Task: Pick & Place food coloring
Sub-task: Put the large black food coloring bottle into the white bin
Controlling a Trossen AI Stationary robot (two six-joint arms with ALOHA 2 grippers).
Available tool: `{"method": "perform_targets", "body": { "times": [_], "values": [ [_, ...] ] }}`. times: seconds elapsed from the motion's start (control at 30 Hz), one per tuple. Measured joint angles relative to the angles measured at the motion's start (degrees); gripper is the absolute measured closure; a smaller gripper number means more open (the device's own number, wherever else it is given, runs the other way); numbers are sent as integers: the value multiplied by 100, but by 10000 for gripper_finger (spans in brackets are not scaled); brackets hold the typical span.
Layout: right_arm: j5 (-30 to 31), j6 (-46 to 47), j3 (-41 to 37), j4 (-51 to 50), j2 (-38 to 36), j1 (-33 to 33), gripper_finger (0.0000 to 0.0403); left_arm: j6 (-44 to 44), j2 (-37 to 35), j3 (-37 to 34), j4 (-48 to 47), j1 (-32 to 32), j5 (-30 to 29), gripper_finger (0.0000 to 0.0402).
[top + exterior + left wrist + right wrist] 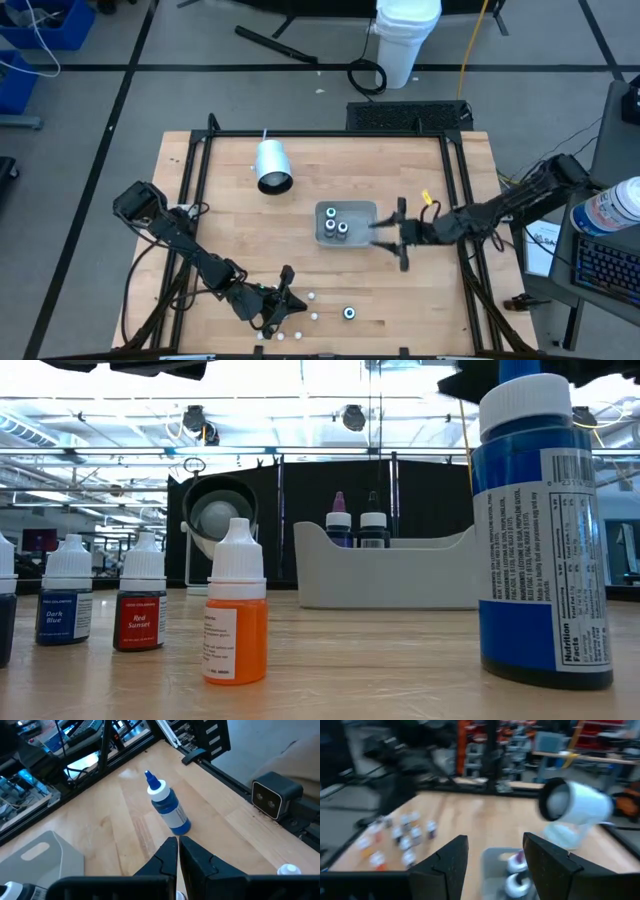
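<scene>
Showing label text: orange bottle (236,622)

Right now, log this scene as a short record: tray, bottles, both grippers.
tray: grey tray mid-table, three bottles standing in it
loose bottles: small ones near the front edge; a larger blue bottle alone to their right
white cylinder: standing on a small base behind the tray
left gripper: shut, empty, by the loose bottles
right gripper: open, empty, beside the tray
</scene>
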Motion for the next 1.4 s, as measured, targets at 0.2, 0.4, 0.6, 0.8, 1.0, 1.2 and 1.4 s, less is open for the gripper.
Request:
{"method": "perform_targets", "body": {
  "times": [0.2, 0.4, 0.6, 0.8, 1.0, 1.2, 1.4],
  "values": [
    [436, 179, -574, 852, 322, 885, 246, -39, 0, 0, -16, 4, -2, 376],
    [1066, -15, -1599, 3261, 1136, 1415, 280, -26, 0, 0, -68, 9, -48, 376],
    [1517, -489, -2224, 4909, 1553, 1362, 312, 18, 0, 0, 25, 77, -6, 376],
    [1374, 21, -2440, 4470, 1647, 1282, 337, -7, 0, 0, 41, 237, -2, 376],
    [1339, 155, -2461, 4257, 1716, 1309, 367, -135, 0, 0, 11, 444, 1, 376],
    [1332, 163, -2458, 4362, 1713, 1311, 400, -313, 0, 0, -42, 531, 5, 376],
    [1339, 413, -2458, 4408, 1713, 1311, 402, -417, 0, 0, 77, 473, 13, 376]
  ]
}}
